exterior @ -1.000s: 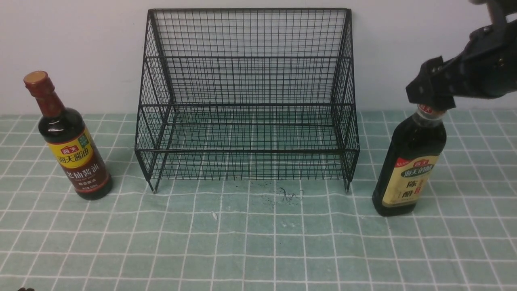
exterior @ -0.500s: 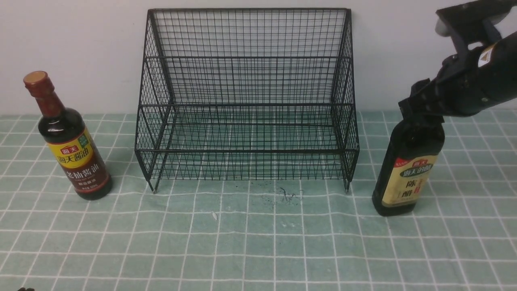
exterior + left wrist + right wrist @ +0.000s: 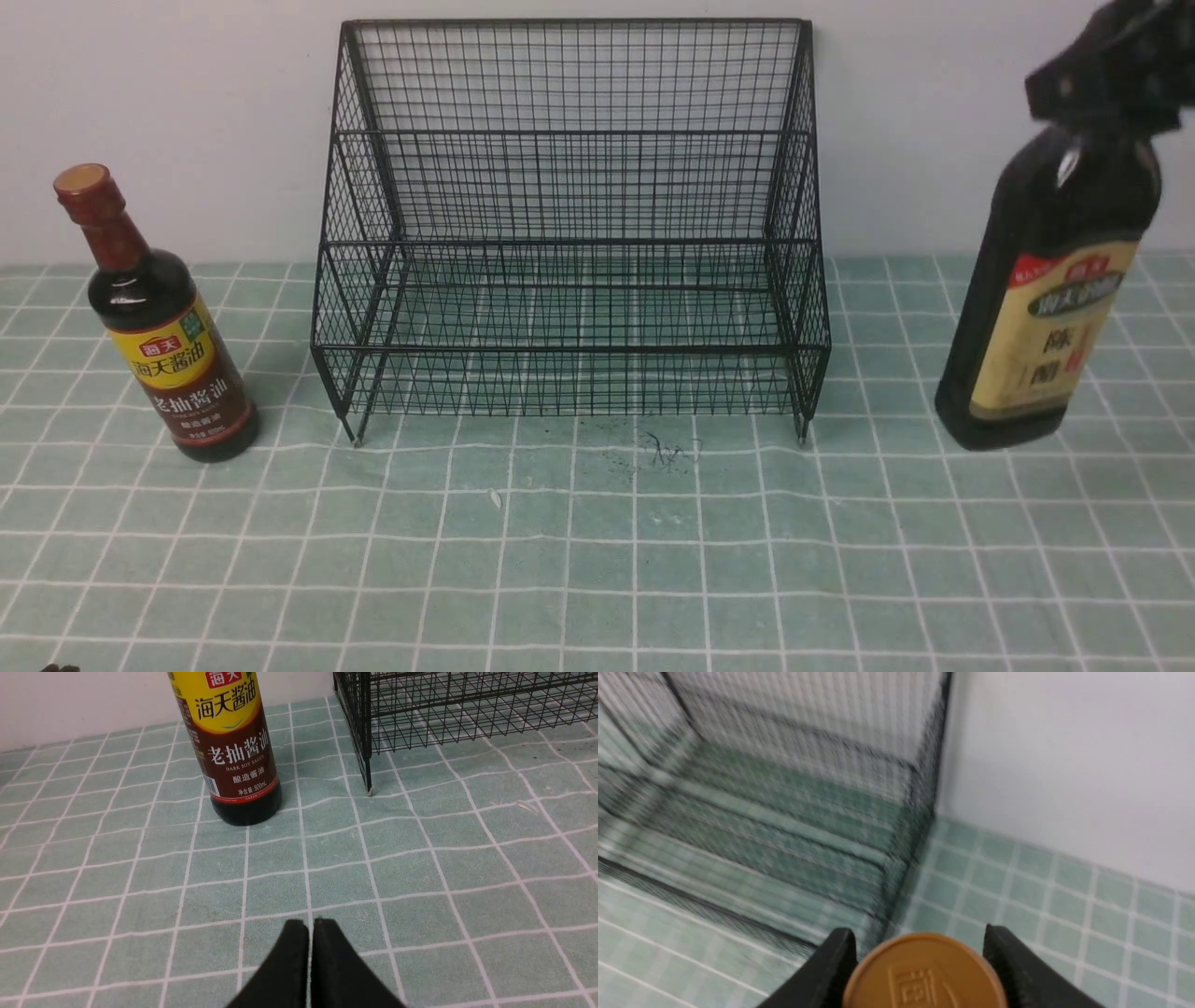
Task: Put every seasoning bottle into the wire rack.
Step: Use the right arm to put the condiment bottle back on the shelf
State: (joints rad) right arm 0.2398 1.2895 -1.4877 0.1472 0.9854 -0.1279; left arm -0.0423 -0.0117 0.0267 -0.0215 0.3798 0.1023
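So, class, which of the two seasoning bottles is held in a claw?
The vinegar bottle with the cream-and-green label: the right claw grips its neck. The red-necked soy sauce bottle stands untouched.

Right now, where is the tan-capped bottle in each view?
Front view: tan-capped bottle at far right, hanging from the right gripper.
Left wrist view: not in it.
Right wrist view: only its cap, between the fingers.
Shared landmark: the wire rack, seen in all three.
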